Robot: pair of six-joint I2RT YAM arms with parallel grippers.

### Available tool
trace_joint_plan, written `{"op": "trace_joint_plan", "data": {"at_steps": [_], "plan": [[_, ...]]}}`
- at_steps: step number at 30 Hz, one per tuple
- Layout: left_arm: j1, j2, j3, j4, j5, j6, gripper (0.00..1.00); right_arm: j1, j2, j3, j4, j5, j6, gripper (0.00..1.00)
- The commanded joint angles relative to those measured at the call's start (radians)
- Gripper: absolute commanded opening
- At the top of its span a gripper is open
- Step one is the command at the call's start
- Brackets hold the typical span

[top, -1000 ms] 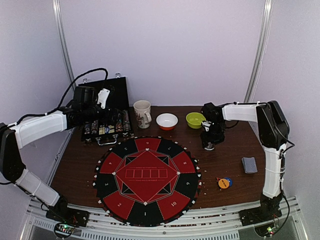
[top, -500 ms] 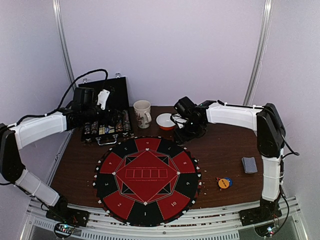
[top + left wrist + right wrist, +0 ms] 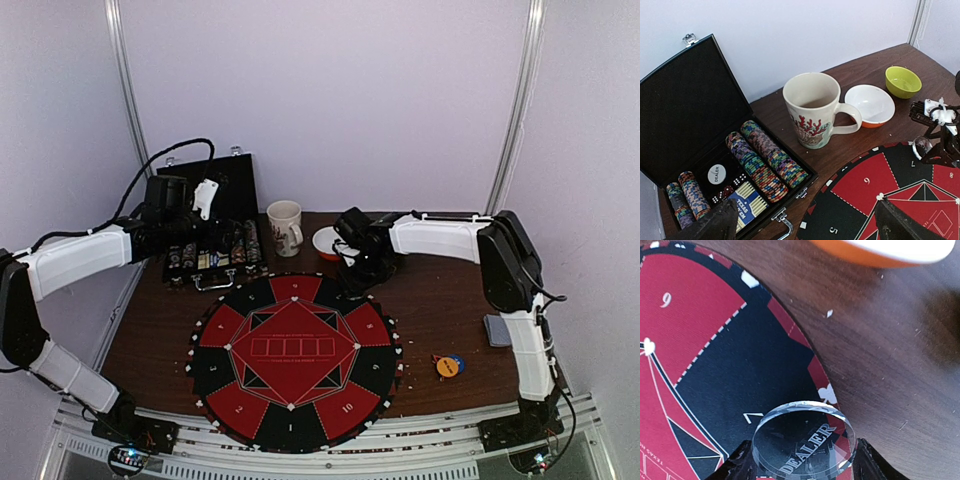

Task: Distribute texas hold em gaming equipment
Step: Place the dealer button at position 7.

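From the top view I count one open black case (image 3: 212, 180) at the far left of the counter (image 3: 450, 300), with my left gripper (image 3: 210, 198) hanging over it. My right gripper (image 3: 352, 272) is at the far edge of the round mat (image 3: 295, 345), just in front of the white bowl (image 3: 322, 240). There is one mug (image 3: 285, 227) beside that bowl. One deck of cards (image 3: 494, 329) lies face down by the right arm, and its long axis seems to run near-to-far. Near the mat's right edge, two marker discs (image 3: 448, 366), one orange and one blue, overlap.

In the left wrist view, my left gripper (image 3: 805, 217) has its jaws spread wide with nothing between them. The case holds four rows of chips (image 3: 762, 160), two long and two short, lying on their sides along the case's depth. It also holds one white dealer button (image 3: 717, 174) and one boxed deck (image 3: 747, 205). Here I count two bowls, the white one and a green bowl (image 3: 903, 81).

In the right wrist view, my right gripper (image 3: 802, 462) is clenched on one clear DEALER disc (image 3: 804, 437), gripped by its rim. The disc faces the camera and its lettering rises to the right. Being round, it has no long axis. It hangs over the mat's black wedge marked 7, just inside the border.
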Motion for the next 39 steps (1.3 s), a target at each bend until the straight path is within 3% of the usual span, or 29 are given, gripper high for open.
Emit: {"op": "trace_joint_plan", "data": {"at_steps": [1,8,13,18,24,28,33,39], "plan": [[-0.003,-0.020,-0.011,0.040,-0.010,0.012,0.98,0.014,0.018,0.030,-0.019,0.042,0.016,0.31],[-0.003,-0.015,-0.009,0.042,-0.010,0.013,0.98,0.023,0.066,0.081,-0.040,0.057,0.011,0.32],[-0.002,-0.015,-0.013,0.047,-0.025,0.021,0.98,0.029,0.076,0.073,-0.045,0.053,0.012,0.38],[-0.003,-0.014,-0.020,0.055,-0.021,0.019,0.98,0.042,0.076,0.061,-0.049,0.057,0.001,0.75],[-0.002,-0.009,-0.019,0.057,-0.014,0.022,0.98,0.049,0.065,0.110,-0.085,0.084,-0.018,0.94],[-0.003,-0.010,-0.020,0.059,-0.005,0.017,0.98,0.049,-0.018,0.113,-0.144,0.100,-0.039,1.00],[-0.003,-0.007,-0.019,0.062,0.004,0.013,0.98,0.046,-0.212,-0.049,-0.236,0.163,-0.001,1.00],[-0.004,-0.007,-0.026,0.071,0.016,0.007,0.98,0.020,-0.491,-0.377,-0.375,0.188,0.185,1.00]]}}
